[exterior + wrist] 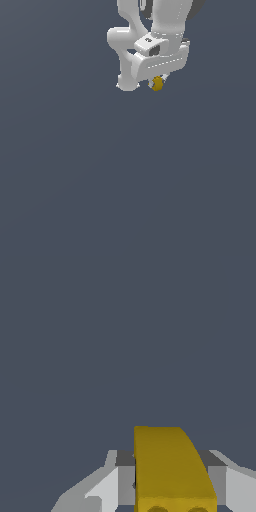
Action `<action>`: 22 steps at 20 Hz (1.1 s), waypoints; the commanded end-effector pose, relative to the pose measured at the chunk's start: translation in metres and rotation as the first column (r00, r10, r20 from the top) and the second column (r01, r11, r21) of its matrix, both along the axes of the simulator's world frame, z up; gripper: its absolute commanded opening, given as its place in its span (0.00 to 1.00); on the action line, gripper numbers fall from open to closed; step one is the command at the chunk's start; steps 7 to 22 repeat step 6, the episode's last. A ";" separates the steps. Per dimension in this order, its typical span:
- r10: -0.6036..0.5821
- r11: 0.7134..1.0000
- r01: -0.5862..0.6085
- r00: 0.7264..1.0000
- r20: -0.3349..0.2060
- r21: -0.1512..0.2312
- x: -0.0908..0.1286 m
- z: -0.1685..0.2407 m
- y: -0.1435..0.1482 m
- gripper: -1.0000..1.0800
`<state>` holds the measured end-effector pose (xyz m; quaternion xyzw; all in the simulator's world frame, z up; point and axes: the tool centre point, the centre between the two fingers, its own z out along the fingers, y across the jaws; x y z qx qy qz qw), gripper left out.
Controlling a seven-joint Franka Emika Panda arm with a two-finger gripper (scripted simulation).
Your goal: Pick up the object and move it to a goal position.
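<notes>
The object (157,83) is a small yellow-orange blocky lump. In the exterior view it sits at the tip of my white gripper (158,80), near the top of the picture, mostly hidden by the hand. In the wrist view the object (170,468) fills the space between my two fingers, one finger (107,488) on each side pressed against it. My gripper (170,491) is shut on the object. I cannot tell whether it touches the ground.
The white robot arm (155,30) comes down from the top of the exterior view. The ground (100,175) is a plain dark grey-blue surface.
</notes>
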<state>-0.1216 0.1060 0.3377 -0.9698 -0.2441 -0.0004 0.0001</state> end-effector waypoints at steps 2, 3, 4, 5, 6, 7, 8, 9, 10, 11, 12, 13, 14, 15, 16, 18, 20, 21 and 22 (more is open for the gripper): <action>0.000 1.000 0.000 1.000 -0.001 0.000 -0.001 0.011 0.001 0.00; 0.000 1.000 0.000 1.000 -0.001 0.000 -0.001 0.013 0.002 0.00; 0.000 1.000 0.000 1.000 -0.001 0.000 -0.001 0.014 0.002 0.00; 0.000 1.000 0.000 1.000 -0.001 0.000 -0.002 0.015 0.002 0.00; 0.000 1.000 0.000 1.000 -0.001 0.000 -0.002 0.015 0.002 0.00; 0.000 1.000 0.000 1.000 -0.001 0.000 -0.002 0.015 0.002 0.00; 0.000 1.000 0.000 1.000 -0.001 0.000 -0.002 0.015 0.002 0.00; 0.000 1.000 0.000 1.000 -0.001 0.000 -0.002 0.015 0.002 0.00; 0.000 1.000 0.000 1.000 -0.001 0.000 -0.002 0.015 0.002 0.00; 0.000 1.000 0.000 1.000 -0.001 0.000 -0.002 0.015 0.002 0.00; 0.000 1.000 0.000 1.000 -0.001 0.000 -0.002 0.015 0.002 0.00; 0.000 1.000 0.000 1.000 -0.001 0.000 -0.002 0.015 0.002 0.00; 0.000 1.000 0.000 1.000 -0.001 0.000 -0.002 0.015 0.002 0.00; 0.000 1.000 0.000 1.000 -0.001 0.000 -0.002 0.015 0.002 0.00; 0.000 1.000 0.000 1.000 -0.001 0.000 -0.002 0.015 0.002 0.00; 0.000 1.000 0.000 1.000 -0.001 0.000 -0.002 0.015 0.002 0.00; 0.000 1.000 0.000 1.000 -0.001 0.000 -0.002 0.015 0.002 0.00; 0.000 1.000 0.000 1.000 -0.001 0.000 -0.002 0.015 0.002 0.00; 0.000 1.000 0.000 1.000 -0.001 0.000 -0.002 0.015 0.002 0.00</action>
